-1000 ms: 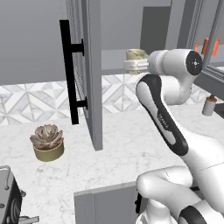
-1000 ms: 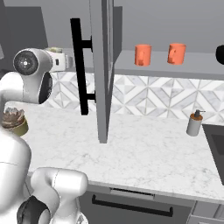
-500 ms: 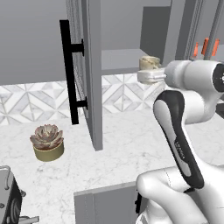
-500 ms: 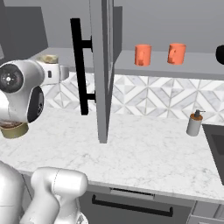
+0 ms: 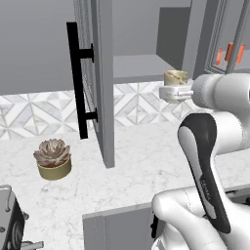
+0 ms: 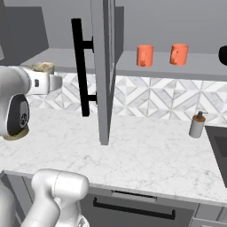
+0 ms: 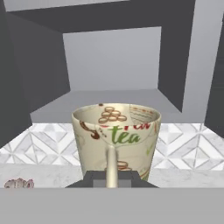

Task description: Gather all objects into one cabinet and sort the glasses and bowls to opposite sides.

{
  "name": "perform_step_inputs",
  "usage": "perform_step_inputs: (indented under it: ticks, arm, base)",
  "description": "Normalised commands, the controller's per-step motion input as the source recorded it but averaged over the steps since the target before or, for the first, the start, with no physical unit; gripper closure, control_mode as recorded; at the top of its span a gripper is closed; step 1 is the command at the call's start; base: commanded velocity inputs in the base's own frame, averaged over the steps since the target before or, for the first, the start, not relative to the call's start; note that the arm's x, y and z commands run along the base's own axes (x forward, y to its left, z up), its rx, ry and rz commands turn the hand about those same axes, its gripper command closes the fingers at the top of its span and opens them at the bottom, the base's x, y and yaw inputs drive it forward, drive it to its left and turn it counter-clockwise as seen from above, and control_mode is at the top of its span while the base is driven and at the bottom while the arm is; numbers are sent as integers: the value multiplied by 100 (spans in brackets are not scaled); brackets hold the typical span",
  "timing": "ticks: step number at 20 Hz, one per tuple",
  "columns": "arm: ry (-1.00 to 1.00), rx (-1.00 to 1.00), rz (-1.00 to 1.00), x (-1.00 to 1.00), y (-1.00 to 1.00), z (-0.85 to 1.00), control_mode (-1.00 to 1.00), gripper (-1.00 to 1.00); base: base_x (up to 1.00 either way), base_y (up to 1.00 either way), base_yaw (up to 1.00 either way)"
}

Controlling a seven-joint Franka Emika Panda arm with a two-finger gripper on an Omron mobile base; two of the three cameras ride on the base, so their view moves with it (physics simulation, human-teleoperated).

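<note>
I have the end effector (image 7: 112, 177) closed on the handle of the cream mottled mug with "tea" printed on it (image 7: 116, 139); in the hand view the pale handle runs straight down between the dark fingertips (image 7: 94, 178), which sit close together on either side of it. The mug hangs upright in the air, clear of the white marbled table (image 5: 146, 161), and in the left base view the mug (image 5: 175, 78) rides just off the end of my white wrist, level with the flat grey shelf (image 5: 139, 66) of the open grey wall cabinet and just in front of its near edge. From the right base view I see the mug (image 6: 42, 67) at the left, beside that same shelf.

The tall grey cabinet door with the long black bar handle (image 6: 80, 73) stands swung out toward me, edge-on. To the right of it, two small orange cylindrical cups (image 6: 144, 56) stand apart on the neighbouring shelf, and the wide glossy black bowl (image 6: 223, 56) sits farther right at the frame edge. A grey soap dispenser (image 6: 197, 125) stands on the table far right; a potted succulent (image 5: 52, 158) sits on the table at left.
</note>
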Motion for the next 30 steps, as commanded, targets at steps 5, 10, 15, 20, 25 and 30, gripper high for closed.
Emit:
perform_step_inputs:
  ticks: [5, 10, 15, 20, 25, 30]
  arm:
    - [2, 0, -1, -54, -22, 0, -100, 100]
    - [0, 0, 0, -58, -28, 0, -100, 100]
    - [1, -5, -3, -42, -2, 0, -100, 100]
    - [4, -5, -7, -19, 0, 0, -100, 100]
    - [5, -2, 0, -16, 0, 0, -100, 100]
    - [3, -3, 0, -21, 0, 0, -100, 100]
  base:
    - [0, 0, 0]
    - [0, 0, 0]
    - [0, 0, 0]
    - [0, 0, 0]
    - [0, 0, 0]
    - [0, 0, 0]
